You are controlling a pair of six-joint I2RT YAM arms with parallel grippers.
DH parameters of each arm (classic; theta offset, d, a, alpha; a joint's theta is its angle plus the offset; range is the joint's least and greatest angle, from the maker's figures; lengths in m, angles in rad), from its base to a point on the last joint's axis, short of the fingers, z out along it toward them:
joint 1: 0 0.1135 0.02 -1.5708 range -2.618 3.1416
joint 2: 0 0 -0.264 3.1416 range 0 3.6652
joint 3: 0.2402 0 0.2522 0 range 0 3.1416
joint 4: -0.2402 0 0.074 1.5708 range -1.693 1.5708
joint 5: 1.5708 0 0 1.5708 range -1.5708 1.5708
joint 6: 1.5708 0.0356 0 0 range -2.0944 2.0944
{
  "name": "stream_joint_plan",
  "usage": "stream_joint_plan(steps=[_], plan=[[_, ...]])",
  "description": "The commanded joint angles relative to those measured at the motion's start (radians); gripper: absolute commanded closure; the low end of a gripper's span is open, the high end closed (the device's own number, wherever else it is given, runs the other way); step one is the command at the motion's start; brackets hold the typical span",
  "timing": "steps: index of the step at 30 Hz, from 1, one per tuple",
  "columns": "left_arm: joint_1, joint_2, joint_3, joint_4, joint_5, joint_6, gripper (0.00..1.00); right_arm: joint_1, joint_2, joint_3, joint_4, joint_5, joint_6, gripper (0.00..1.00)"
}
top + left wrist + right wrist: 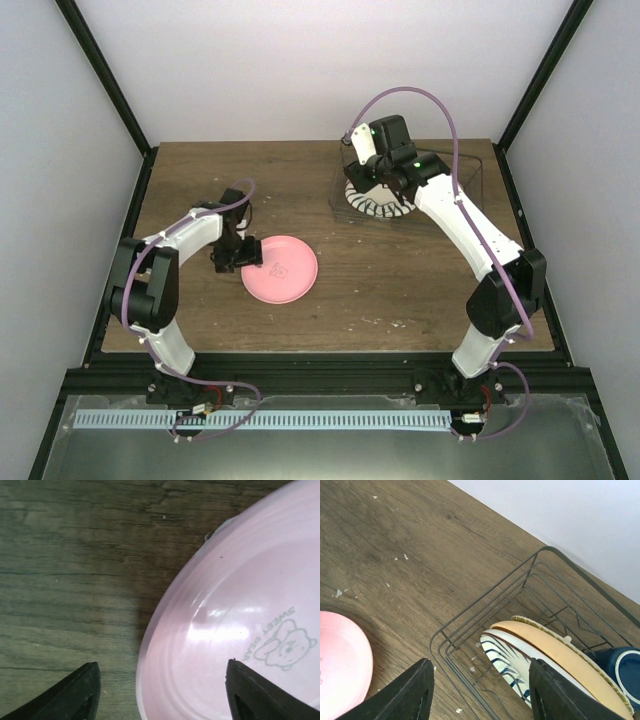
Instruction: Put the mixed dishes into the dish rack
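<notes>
The pink plate (285,270) lies flat on the table (400,300), toward 9 o'clock from the table's middle in the top view. It is well apart from the rack (485,596), which stands toward 1 o'clock near the far edge. The left claw (238,254) is down at the plate's 9 o'clock rim. In the left wrist view its jaws are spread and pinch nothing. One finger (70,695) shows over bare wood at 7 o'clock of the frame, and the other (260,695) shows over the plate's face at 5 o'clock, so the rim runs between them. Whether either finger touches the plate I cannot tell. A pale bear print (285,647) with lettering sits on the plate's face near 4 o'clock in that view. The right claw (481,664) hangs over the rack's left part, its jaws also spread and empty, with a wire corner of the rack showing in the gap below them. Inside the rack the striped plate (502,662) and the yellow plate (560,655) lean tilted against each other, the striped one on the 9 o'clock side in the right wrist view. The mug (620,672) sits just beside the yellow plate at its 3 o'clock, partly cut off by the frame's edge. A slice of the pink plate also shows at 8 o'clock of that view, out on the wood and apart from the rack's wires.
</notes>
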Motion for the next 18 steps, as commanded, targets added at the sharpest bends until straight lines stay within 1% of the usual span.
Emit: stream_joint_plan(steps=[1,3,4,9,12,14,16,18], plan=[[-0.017,0.021,-0.014,0.006,-0.068,-0.007,0.41,0.003,-0.033,-0.011,-0.023,0.009,0.028,0.47],[-0.029,0.037,-0.01,-0.003,-0.111,-0.006,0.47,0.004,-0.031,-0.011,-0.025,0.01,0.03,0.47],[-0.032,0.047,-0.009,-0.005,-0.124,-0.006,0.49,0.004,-0.03,-0.011,-0.025,0.011,0.03,0.47],[-0.035,0.08,-0.011,0.012,-0.132,-0.007,0.53,0.006,-0.024,-0.008,-0.026,0.03,0.023,0.48],[-0.035,0.102,-0.002,0.018,-0.124,0.0,0.61,0.006,-0.017,-0.006,-0.029,0.035,0.022,0.48],[-0.035,0.111,0.013,0.019,-0.114,0.007,0.67,0.006,-0.013,-0.001,-0.029,0.036,0.024,0.48],[-0.035,0.117,0.038,0.018,-0.098,0.016,0.8,0.006,-0.006,0.008,-0.029,0.036,0.025,0.48],[-0.035,0.126,0.07,0.01,-0.079,0.034,0.9,0.006,0.004,0.025,-0.036,0.031,0.027,0.48]])
